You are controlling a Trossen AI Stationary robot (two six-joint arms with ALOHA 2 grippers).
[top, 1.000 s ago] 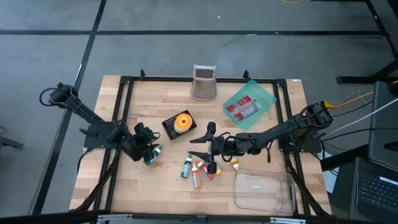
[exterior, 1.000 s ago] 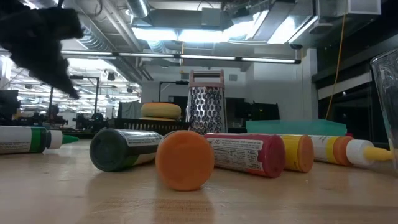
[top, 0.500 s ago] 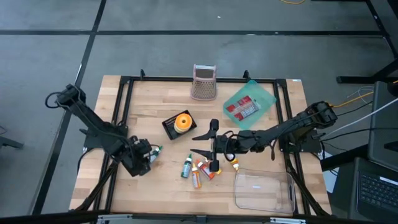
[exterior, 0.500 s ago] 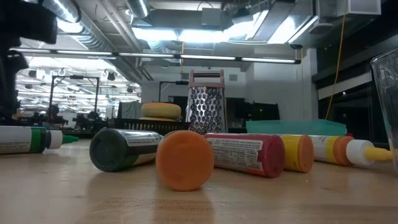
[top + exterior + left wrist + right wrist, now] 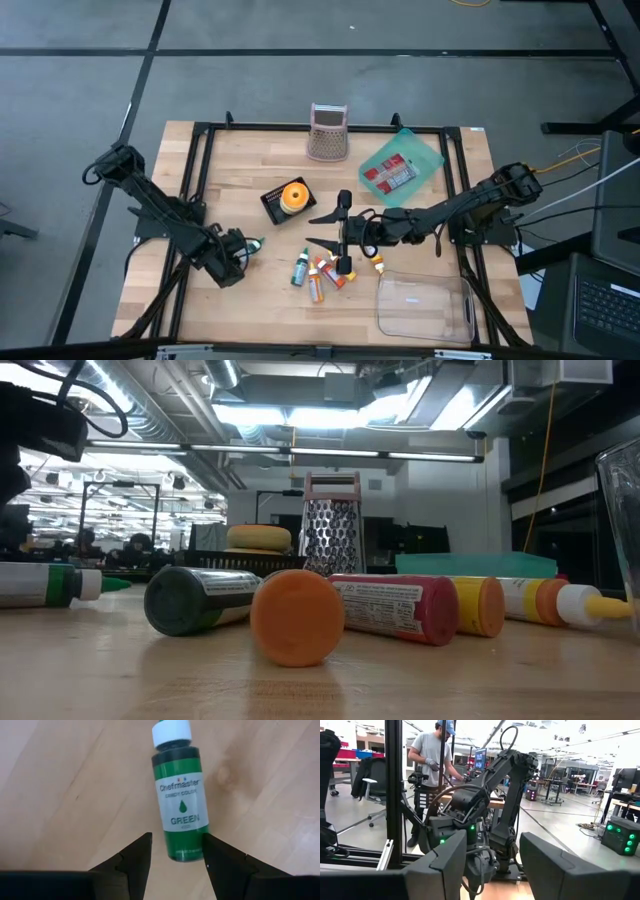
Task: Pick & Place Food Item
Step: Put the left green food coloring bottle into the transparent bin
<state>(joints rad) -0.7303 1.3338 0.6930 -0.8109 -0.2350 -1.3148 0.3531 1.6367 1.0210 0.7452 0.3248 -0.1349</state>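
Left hand (image 5: pixel 175 851) hangs open right over the green bottle (image 5: pixel 180 805); right hand (image 5: pixel 341 236) open above the other bottles (image 5: pixel 320 272).

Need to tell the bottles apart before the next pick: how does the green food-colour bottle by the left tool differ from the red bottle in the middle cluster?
The green food-colour bottle lies alone on the bare wood, between the left tool's open fingers; the red bottle lies packed among other bottles. The green one has a white cap and a dark green body; the red one has a red body. Both lie on their sides on the wooden table.
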